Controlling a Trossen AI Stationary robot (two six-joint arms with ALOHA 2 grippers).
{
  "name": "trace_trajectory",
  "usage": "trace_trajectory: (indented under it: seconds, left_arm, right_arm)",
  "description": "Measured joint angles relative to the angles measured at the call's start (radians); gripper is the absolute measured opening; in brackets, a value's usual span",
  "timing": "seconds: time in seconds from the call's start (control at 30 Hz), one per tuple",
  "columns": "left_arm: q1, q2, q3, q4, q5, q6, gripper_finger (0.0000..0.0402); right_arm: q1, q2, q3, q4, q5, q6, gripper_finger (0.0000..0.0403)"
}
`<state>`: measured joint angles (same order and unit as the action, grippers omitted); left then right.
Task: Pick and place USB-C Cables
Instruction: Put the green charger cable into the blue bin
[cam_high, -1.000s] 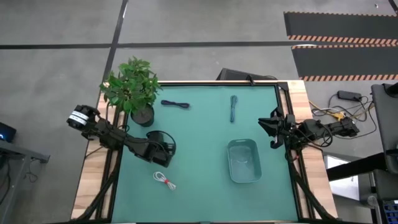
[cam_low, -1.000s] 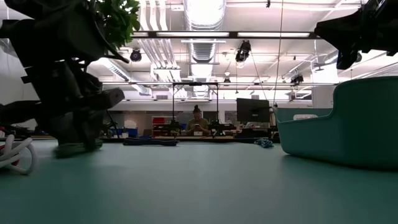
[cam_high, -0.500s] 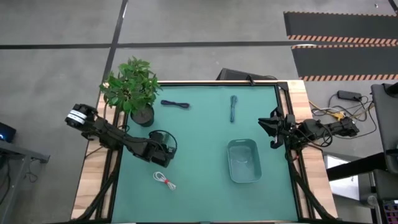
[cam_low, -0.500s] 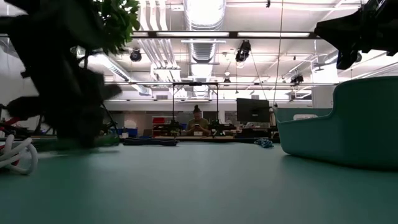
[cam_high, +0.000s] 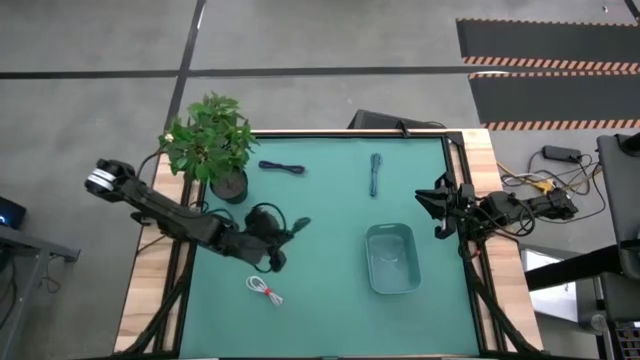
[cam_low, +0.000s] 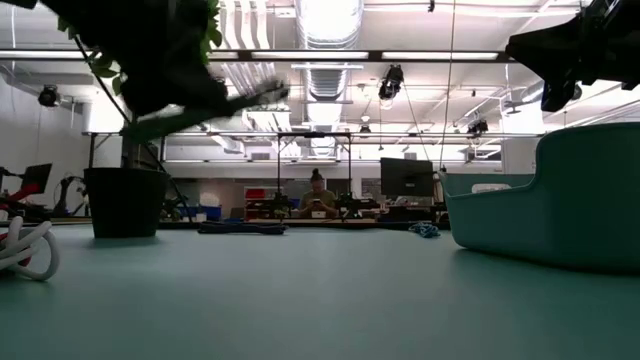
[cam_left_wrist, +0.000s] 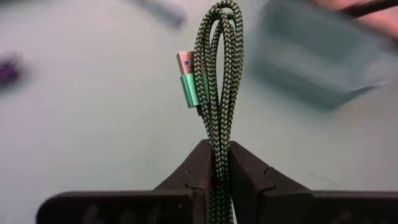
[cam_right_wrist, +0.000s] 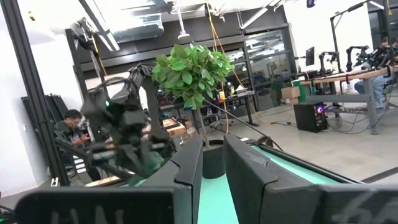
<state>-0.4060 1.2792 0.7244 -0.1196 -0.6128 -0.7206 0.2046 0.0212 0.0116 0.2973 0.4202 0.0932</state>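
Observation:
A dark green braided USB-C cable bundle stands out from my left gripper, which is shut on it above the table's near left. Its free loop points toward the teal bin. A white cable with a red tie lies on the mat just nearer than the gripper. A navy cable and a blue cable lie flat near the far edge. My right gripper waits at the table's right edge, raised, with a narrow gap between its fingers. My left gripper pinches the folded green bundle, several strands together, low on its length between its two fingers. The bundle runs on past the fingertips along the line of the fingers, its looped end and green plug free. It is lifted clear of the table.
A potted plant stands at the far left corner, close behind my left arm. The teal bin sits right of centre, toward the near edge. Open green mat lies between my left gripper and the bin. People sit at desks in the room beyond.
My left gripper has risen from the mat beside the plant and shifted a little toward the bin, rolling as it went. The green bundle has come up with it, lifted clear, and now sticks out toward the table's right.

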Motion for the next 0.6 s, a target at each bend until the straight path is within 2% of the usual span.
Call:
trace_trajectory:
  seconds: [0.17, 0.27, 0.5, 0.6]
  left_arm:
    - [0.001, 0.006, -0.002, 0.281, -0.002, 0.263, 0.0018]
    - [0.000, 0.029, -0.002, 0.408, 0.001, 0.370, 0.0018]
    - [0.001, 0.117, -0.001, 0.574, 0.002, 0.466, 0.0018]
    - [0.005, 0.178, 0.002, 0.699, 0.002, 0.510, 0.0018]
  right_arm:
    - [0.000, 0.000, 0.000, 0.000, 0.000, 0.000, 0.0057]
    - [0.000, 0.000, 0.000, 0.008, 0.000, 0.000, 0.0057]
    - [0.000, 0.000, 0.000, 0.008, -0.002, 0.000, 0.0057]
    - [0.000, 0.000, 0.000, 0.014, -0.002, 0.000, 0.0057]
